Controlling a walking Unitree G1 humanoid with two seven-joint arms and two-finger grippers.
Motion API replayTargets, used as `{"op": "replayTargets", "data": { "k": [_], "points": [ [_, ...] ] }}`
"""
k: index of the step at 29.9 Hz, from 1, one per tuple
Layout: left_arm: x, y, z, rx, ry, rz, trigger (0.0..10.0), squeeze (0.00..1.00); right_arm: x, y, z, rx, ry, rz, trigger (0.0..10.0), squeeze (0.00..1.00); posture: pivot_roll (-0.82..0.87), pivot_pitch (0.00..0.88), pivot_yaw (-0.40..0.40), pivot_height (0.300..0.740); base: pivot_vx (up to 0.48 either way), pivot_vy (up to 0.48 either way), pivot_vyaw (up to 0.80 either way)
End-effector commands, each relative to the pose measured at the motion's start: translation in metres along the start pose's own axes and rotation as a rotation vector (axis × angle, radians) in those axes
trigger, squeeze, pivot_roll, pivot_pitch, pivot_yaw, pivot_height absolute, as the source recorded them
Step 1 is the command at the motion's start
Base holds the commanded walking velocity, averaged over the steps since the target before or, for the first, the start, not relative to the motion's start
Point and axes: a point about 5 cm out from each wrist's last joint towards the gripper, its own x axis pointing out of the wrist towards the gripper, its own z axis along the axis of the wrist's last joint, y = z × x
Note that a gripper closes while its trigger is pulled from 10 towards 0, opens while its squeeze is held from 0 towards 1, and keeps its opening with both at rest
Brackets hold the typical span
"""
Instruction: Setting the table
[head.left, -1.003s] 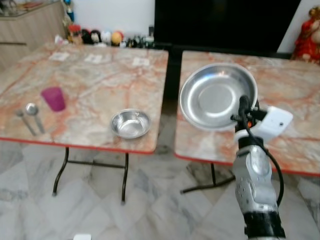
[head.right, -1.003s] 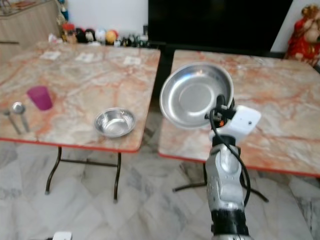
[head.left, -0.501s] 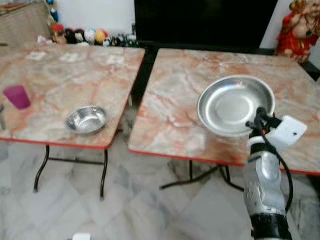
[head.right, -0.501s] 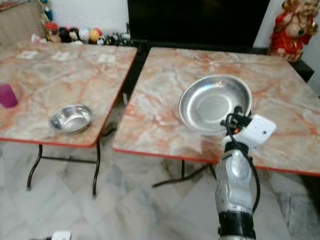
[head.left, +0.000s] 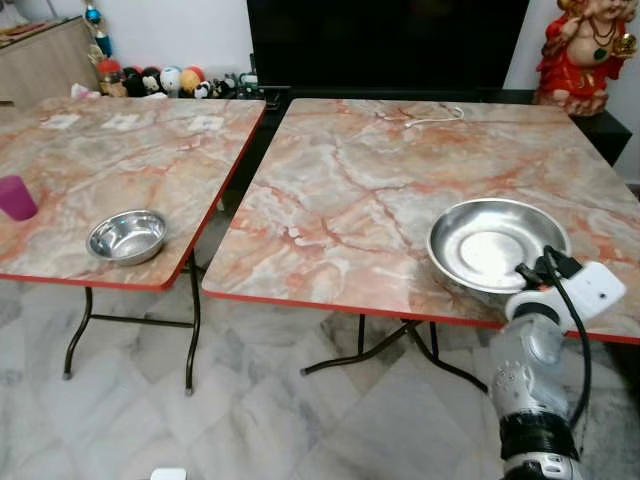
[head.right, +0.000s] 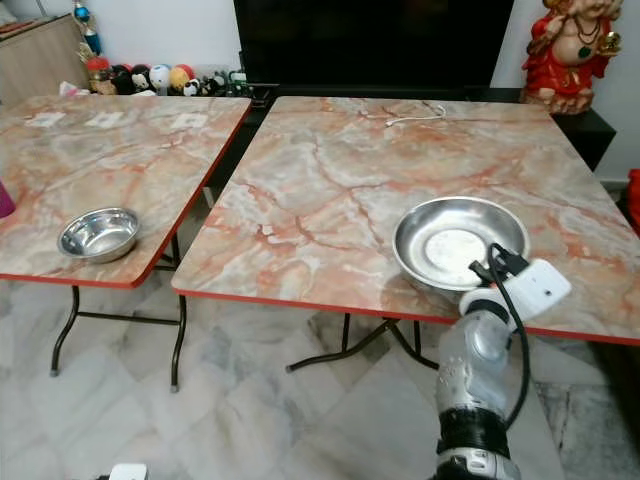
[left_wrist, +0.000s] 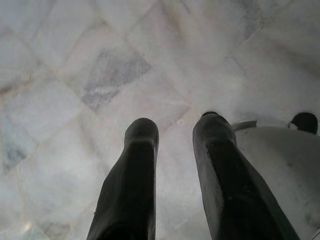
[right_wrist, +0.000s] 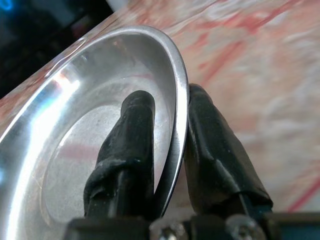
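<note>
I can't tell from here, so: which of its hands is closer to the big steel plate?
Right. The right hand pinches the rim of the steel plate over the right table. The left hand hangs over the floor, away from it.

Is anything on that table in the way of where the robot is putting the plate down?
Nothing visible. The right gripper pinches the plate by its rim near the table's front edge, over bare marble. A white cable lies at the far edge, well clear. The bowl is on the other table.
</note>
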Motion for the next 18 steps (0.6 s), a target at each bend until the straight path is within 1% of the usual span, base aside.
{"op": "replayTargets", "data": {
  "k": [1,4,6,8,9,10,14,18],
  "points": [
    [-0.001,0.006,-0.003,0.019,0.015,0.011,10.0,0.0,0.002,0.007,-0.001,0.028,-0.002,0.002,10.0,0.0,-0.03,0.0,0.025,0.74,0.0,0.0,0.0],
    [-0.001,0.006,-0.003,0.018,0.014,0.011,10.0,0.0,0.003,0.008,-0.003,0.017,-0.001,-0.012,10.0,0.0,-0.03,0.0,0.027,0.74,0.0,0.0,0.0],
    [-0.001,0.006,-0.003,0.017,0.014,0.011,10.0,0.0,0.004,0.004,-0.005,-0.002,-0.003,-0.081,10.0,0.0,-0.03,0.0,0.03,0.74,0.0,0.0,0.0],
    [-0.001,0.006,-0.003,0.018,0.014,0.012,10.0,0.0,0.006,0.0,-0.006,-0.017,-0.002,-0.121,10.0,0.0,-0.02,0.0,0.028,0.74,0.0,0.0,0.0],
    [-0.001,0.007,-0.002,0.016,0.012,0.014,10.0,0.0,0.006,-0.005,-0.005,-0.024,-0.016,-0.166,10.0,0.0,-0.02,0.0,0.028,0.74,0.0,0.0,0.0],
    [-0.001,0.007,-0.002,0.016,0.012,0.014,10.0,0.0,0.006,-0.005,-0.005,-0.024,-0.016,-0.166,10.0,0.0,-0.02,0.0,0.028,0.74,0.0,0.0,0.0],
    [-0.001,0.008,-0.002,0.015,0.012,0.018,10.0,0.0,0.006,-0.013,-0.006,-0.051,-0.03,-0.227,10.0,0.0,-0.02,0.0,0.028,0.74,0.0,0.0,0.0],
    [-0.002,0.009,-0.003,0.017,0.015,0.019,10.0,0.0,0.005,-0.015,-0.011,-0.05,-0.012,-0.223,10.0,0.0,-0.02,0.0,0.029,0.74,0.0,0.0,0.0]
  ]
}}
